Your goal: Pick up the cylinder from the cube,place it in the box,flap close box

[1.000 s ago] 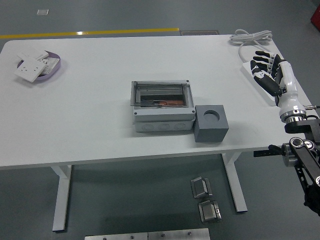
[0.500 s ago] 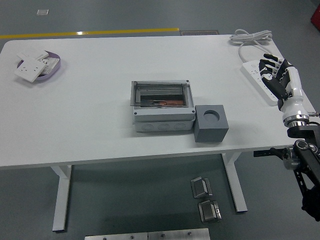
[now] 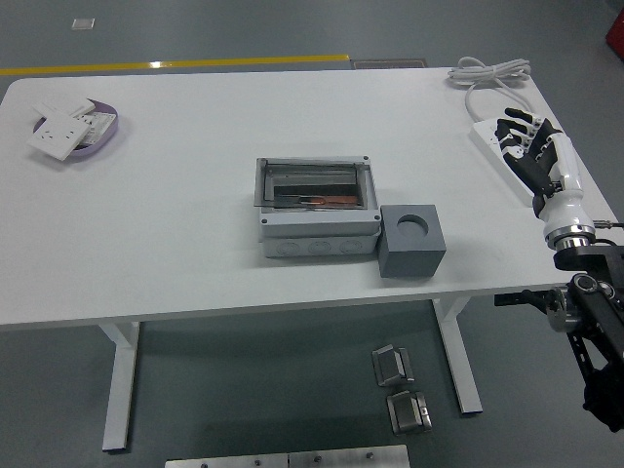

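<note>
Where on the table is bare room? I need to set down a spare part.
Free: the wide patch between the tray of plates and the box, plus the near strip. Crowded: the right edge, with power strip and robot hand.

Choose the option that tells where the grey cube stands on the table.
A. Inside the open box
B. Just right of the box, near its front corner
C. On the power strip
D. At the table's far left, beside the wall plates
B: the grey cube, with a round hole in its top, stands against the box at its front right corner.
</note>
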Controlling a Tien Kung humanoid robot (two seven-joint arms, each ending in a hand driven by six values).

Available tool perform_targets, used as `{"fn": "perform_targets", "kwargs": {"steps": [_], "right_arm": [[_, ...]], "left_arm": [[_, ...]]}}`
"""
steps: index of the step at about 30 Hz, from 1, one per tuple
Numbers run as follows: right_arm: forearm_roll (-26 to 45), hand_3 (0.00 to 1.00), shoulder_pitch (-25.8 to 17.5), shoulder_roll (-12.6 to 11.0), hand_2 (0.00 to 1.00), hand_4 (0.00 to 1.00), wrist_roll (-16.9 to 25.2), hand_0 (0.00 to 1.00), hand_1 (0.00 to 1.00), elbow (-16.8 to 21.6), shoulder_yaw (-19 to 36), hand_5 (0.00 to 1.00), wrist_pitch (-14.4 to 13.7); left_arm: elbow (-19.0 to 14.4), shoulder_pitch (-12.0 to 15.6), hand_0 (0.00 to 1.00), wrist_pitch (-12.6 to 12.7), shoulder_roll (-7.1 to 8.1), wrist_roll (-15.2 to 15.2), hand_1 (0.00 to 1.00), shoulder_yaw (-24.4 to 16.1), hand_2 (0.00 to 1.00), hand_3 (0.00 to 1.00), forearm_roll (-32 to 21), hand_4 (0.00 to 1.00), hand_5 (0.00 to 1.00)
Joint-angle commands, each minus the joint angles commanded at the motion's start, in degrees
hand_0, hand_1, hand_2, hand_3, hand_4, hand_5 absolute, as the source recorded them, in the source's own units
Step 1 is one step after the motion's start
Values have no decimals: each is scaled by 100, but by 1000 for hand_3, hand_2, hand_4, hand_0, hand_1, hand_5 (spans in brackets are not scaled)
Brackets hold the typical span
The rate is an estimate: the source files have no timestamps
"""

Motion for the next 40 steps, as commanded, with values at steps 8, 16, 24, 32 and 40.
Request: {"fn": "perform_targets", "kwargs": {"steps": [8, 16, 24, 32, 40], "right_arm": [[19, 702, 27, -87, 692, 662, -7, 770, 698, -20, -63, 287, 9], [138, 702, 81, -115, 692, 664, 42, 771, 698, 6, -121, 287, 119], [-58, 693, 93, -93, 697, 675, -8, 773, 706, 66, -48, 281, 142], [-195, 703, 91, -88, 698, 778, -63, 772, 708, 100, -1, 107, 145], [-274, 709, 107, -84, 699, 759, -91, 772, 708, 112, -8, 65, 121]], "left_arm": [[0, 64, 598, 14, -87, -10, 621, -15, 609, 609, -35, 672, 299], [0, 118, 598, 32, -205, 41, 621, 71, 609, 609, -14, 673, 299], [0, 118, 598, 43, -228, 65, 621, 65, 610, 609, 24, 673, 300], [0, 115, 598, 55, -204, 70, 621, -18, 610, 610, 67, 675, 300], [0, 103, 598, 49, -192, 59, 621, -24, 610, 611, 67, 676, 300]]}}
